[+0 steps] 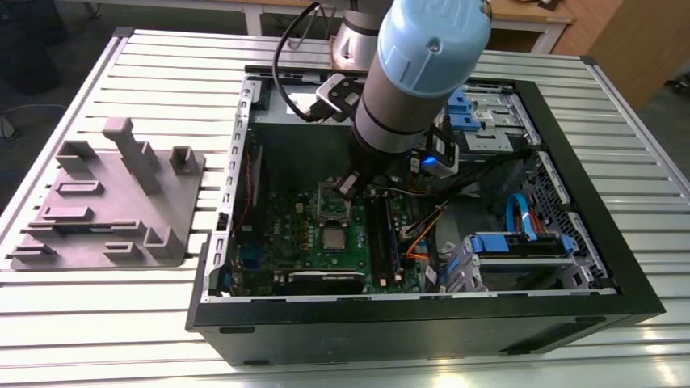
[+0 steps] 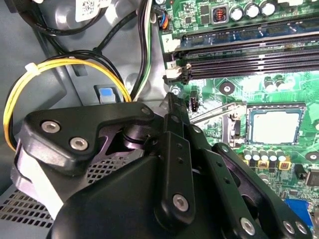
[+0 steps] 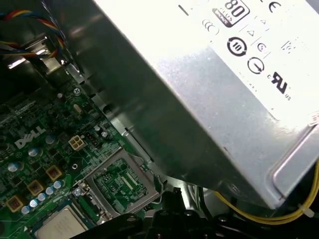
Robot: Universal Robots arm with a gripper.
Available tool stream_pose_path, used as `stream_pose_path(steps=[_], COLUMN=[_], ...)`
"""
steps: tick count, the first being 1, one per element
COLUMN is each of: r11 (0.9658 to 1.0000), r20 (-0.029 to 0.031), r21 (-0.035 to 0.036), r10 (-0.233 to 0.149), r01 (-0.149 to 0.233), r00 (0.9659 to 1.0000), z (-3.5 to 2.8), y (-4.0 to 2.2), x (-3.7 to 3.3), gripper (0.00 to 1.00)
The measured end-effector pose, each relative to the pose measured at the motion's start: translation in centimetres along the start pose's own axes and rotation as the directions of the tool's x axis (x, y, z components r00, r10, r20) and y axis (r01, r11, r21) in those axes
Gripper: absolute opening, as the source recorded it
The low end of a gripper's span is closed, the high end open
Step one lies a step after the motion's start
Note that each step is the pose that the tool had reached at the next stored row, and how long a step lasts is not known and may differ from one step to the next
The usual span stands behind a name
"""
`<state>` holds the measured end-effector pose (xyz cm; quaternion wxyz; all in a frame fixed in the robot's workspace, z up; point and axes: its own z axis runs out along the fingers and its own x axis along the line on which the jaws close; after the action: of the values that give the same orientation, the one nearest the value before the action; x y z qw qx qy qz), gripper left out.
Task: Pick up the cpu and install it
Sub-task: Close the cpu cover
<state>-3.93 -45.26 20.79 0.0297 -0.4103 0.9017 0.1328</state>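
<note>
On the exterior view's left, you have the grey fixture plate lying flat on the slatted table, well apart from the open computer case.

Moving right into the case, the green motherboard lies on its floor. The cpu sits flat in its socket near the middle of the board, silvery top up. Just beside it, the socket's metal hold-down frame is swung open, so the chip lies uncovered. In the second wrist view the cpu fills its square socket, with the thin release lever raised beside it and the long black memory slots running past. In the first wrist view you see the corner of the cpu next to the open frame, whose window shows green board through it.

Right of that, your arm reaches down into the case and its gripper hangs above the board, close to the open frame and apart from the chip. In the second wrist view the gripper is seen edge-on, so you cannot tell whether it is open or closed; nothing shows in it. The silver power supply is close behind it, with yellow wires running underneath.

On the exterior view's right stands a blue drive bracket.
</note>
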Motion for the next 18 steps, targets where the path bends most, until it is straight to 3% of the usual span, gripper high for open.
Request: stream_pose_path(steps=[3, 9, 14, 18], r11=[1.0, 1.0, 0.9999, 0.9998], r20=[-0.0075, -0.0164, -0.0297, -0.0345], r21=[0.0042, 0.0067, 0.0161, 0.0196], r10=[0.001, 0.003, 0.004, 0.005], r01=[-0.001, -0.003, -0.004, -0.004], r00=[1.0, 0.9999, 0.9996, 0.9994], z=[-0.11, -0.58, -0.92, -1.27], y=[0.02, 0.13, 0.2, 0.28], x=[-0.02, -0.1, -0.15, -0.22], gripper=[0.1, 0.1, 0.1, 0.1])
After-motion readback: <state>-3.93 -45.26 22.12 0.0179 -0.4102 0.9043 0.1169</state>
